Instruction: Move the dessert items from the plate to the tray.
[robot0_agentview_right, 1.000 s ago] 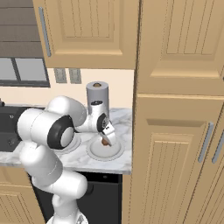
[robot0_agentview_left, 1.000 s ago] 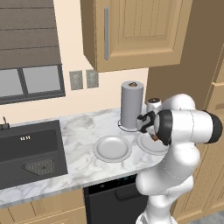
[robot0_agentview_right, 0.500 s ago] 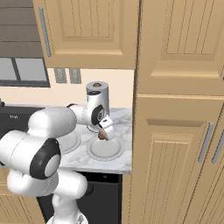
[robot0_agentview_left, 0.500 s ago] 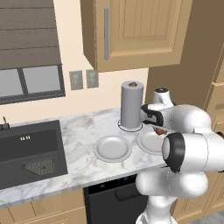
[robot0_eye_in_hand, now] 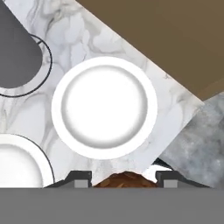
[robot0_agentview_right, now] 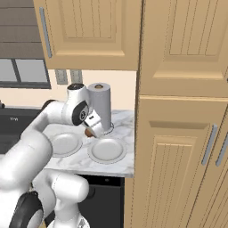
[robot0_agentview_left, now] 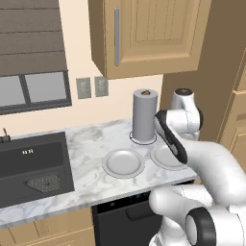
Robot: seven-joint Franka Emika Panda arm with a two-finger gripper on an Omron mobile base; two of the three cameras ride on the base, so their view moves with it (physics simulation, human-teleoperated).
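Observation:
My gripper (robot0_agentview_right: 91,129) hangs raised near the counter's front edge, on my side of the right plate. It is shut on a brown dessert item (robot0_eye_in_hand: 124,179), which sits between the two finger tips at the bottom of the hand view and shows as a small brown lump (robot0_agentview_right: 88,133) in the right base view. Beyond it lies the round white plate (robot0_eye_in_hand: 104,107) nearest the tall cabinet, with nothing on it. That plate (robot0_agentview_right: 107,150) lies at the counter's right end. The tray is out of view.
A second white plate (robot0_agentview_left: 123,162) lies left of the first. A grey paper towel roll (robot0_agentview_left: 144,115) stands upright behind both plates. The tall wooden cabinet (robot0_agentview_right: 178,147) bounds the counter on the right. A dark sink (robot0_agentview_left: 29,166) lies far left.
The arm has swung round, and the gripper with the brown piece has risen and drawn back towards my base, off the right plate and away from the paper towel roll. The jaws stay shut on it.

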